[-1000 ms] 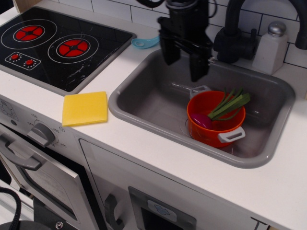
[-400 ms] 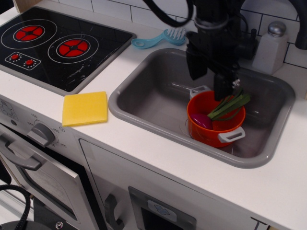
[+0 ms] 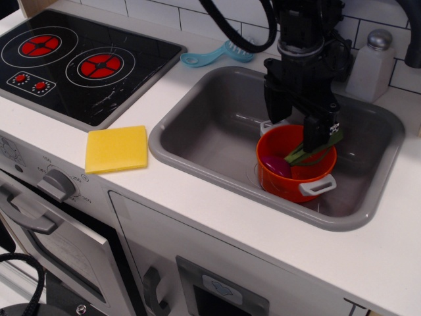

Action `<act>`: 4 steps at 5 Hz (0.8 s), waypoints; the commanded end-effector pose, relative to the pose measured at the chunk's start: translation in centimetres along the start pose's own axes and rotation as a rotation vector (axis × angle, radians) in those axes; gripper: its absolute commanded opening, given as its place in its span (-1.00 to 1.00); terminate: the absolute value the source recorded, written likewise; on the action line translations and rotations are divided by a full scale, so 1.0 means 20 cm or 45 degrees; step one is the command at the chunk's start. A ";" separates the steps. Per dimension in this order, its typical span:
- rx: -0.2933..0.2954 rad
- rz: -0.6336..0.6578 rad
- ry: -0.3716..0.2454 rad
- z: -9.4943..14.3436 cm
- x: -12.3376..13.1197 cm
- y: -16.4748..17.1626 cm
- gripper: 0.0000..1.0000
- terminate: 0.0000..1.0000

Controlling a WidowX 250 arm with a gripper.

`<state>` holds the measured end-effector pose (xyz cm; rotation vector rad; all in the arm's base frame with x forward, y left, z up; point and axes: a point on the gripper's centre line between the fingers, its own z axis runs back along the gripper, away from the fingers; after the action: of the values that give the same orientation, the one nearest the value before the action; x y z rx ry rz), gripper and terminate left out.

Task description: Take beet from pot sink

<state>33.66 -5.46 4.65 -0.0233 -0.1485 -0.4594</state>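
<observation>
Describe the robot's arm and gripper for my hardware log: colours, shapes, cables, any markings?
The arm is black with a silvery-grey band at the wrist. The gripper is black too, with two long, blocky fingers. A thick black cable loops beside the arm. Small white specks mark one finger; too small to read.

The pot [image 3: 295, 164] sits in the sink [image 3: 197, 141], toward its right side, with the beet [image 3: 278, 166] inside it (leaves leaning right). The gripper [image 3: 297, 124] hangs directly above the pot's back rim.
</observation>
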 end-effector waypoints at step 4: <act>0.063 0.006 0.003 -0.05 0.00 -0.01 -1.00 -1.00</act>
<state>33.36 -6.02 1.83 0.0166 -0.1031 -0.4526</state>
